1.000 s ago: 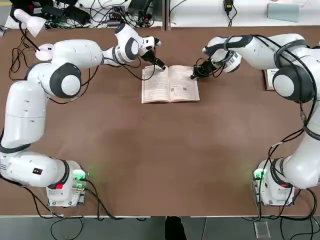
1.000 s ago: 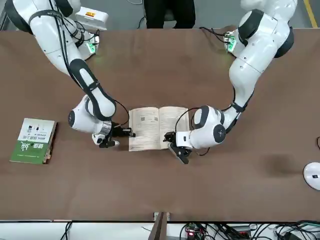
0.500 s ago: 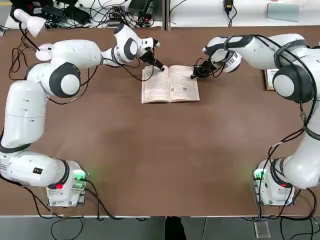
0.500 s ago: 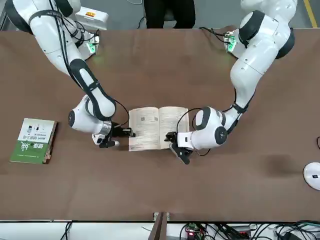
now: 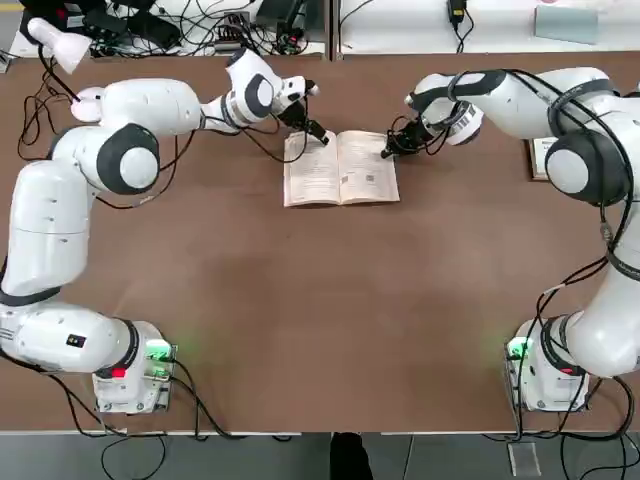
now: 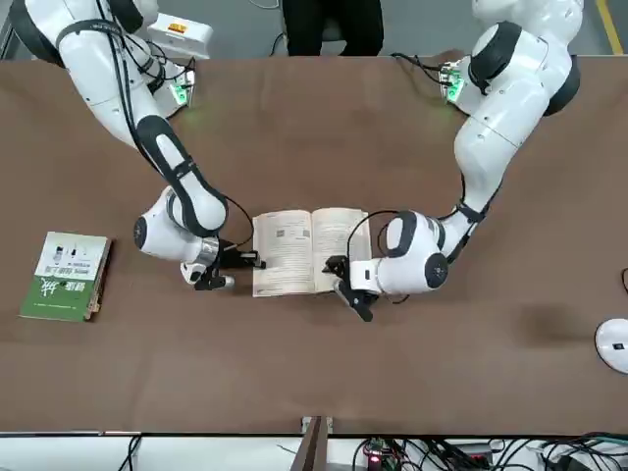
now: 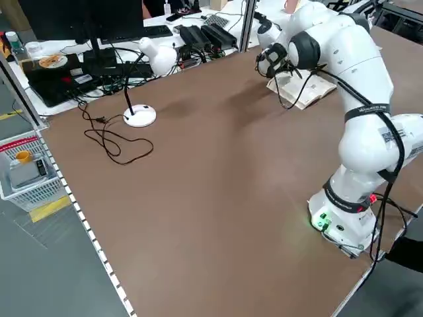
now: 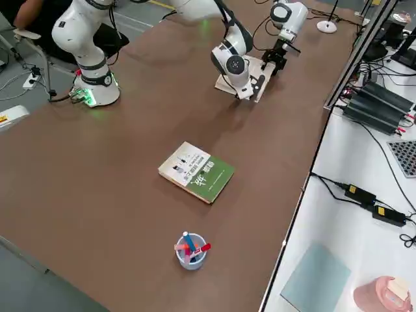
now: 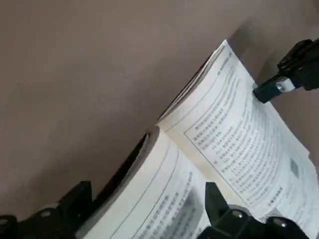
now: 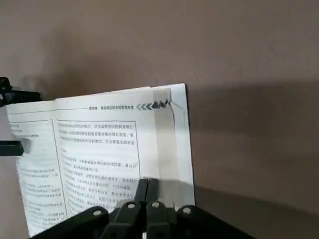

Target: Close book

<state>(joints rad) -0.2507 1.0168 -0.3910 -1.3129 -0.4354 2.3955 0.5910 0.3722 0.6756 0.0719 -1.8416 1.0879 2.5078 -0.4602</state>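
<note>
Top view: the book (image 5: 341,168) lies open, pages up, on the brown table (image 5: 320,320) in the upper middle of the frame. The left end effector (image 5: 317,133) sits at the book's upper left corner; the right end effector (image 5: 389,150) rests at its right edge. A lamp (image 5: 58,45) and cables crowd the upper left.

Front view: the book (image 6: 294,251) is at centre, the right end effector (image 6: 247,259) pressing its left edge, the left end effector (image 6: 350,294) at its lower right corner. A green book (image 6: 65,276) lies well apart at the left.

Right side view: a cup of pens (image 8: 190,250) stands below the green book (image 8: 195,171).

Left wrist view: the open fingers (image 9: 217,204) straddle a lifted sheaf of pages, without visibly clamping it.

Right wrist view: the clenched fingertips (image 10: 147,186) press on the page's outer margin.
</note>
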